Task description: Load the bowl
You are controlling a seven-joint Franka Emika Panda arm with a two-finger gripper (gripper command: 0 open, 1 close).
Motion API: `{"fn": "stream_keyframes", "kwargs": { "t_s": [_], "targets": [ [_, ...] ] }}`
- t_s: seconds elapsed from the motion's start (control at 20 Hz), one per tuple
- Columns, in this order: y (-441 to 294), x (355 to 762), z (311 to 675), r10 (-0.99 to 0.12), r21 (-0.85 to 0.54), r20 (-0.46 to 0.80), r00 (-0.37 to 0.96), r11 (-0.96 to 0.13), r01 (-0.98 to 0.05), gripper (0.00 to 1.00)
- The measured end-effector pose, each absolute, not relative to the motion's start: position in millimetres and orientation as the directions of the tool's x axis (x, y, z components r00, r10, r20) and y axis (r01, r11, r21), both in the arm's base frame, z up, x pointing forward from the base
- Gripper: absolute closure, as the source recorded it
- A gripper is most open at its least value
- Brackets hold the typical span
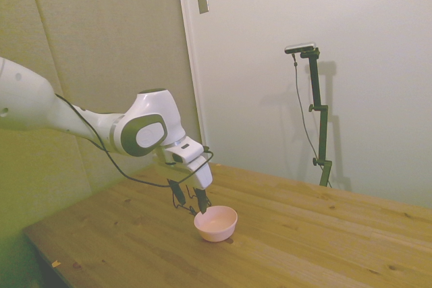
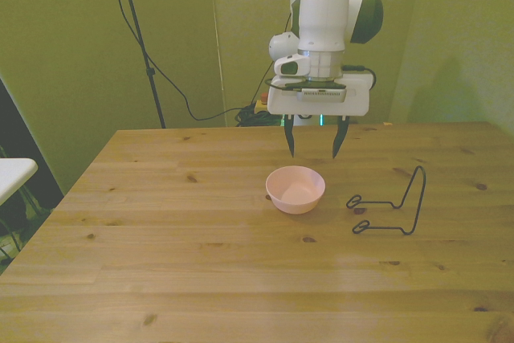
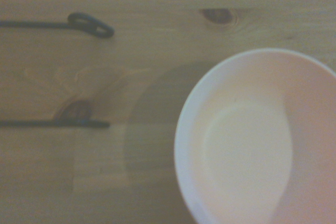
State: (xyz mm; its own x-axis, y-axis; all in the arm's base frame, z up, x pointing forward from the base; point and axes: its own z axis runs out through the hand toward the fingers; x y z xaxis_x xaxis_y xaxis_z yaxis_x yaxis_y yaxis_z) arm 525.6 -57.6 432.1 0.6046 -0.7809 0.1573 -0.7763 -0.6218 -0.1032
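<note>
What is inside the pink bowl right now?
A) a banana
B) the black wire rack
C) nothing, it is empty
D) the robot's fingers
C: the wrist view looks straight into the bowl and shows only its plain pale inside; in the front view the gripper hangs above and behind it, and the wire rack stands apart on the table.

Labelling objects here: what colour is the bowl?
Pale pink, plain; the bowl shows best in the front view.

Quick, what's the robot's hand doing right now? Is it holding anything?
Hand: open and holding nothing, hovering just above the pink bowl.
</note>
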Motion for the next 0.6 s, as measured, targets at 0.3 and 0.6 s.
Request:
{"fn": "stream_keyframes", "kwargs": {
  "t_s": [0.3,0.6],
  "targets": [
    [-62,550,402,-0.796,-0.081,0.147,0.587,-0.601,-0.795,0.00],
    [-61,563,380,-0.797,-0.063,0.135,0.589,-0.600,-0.798,1.00]
  ]
}}
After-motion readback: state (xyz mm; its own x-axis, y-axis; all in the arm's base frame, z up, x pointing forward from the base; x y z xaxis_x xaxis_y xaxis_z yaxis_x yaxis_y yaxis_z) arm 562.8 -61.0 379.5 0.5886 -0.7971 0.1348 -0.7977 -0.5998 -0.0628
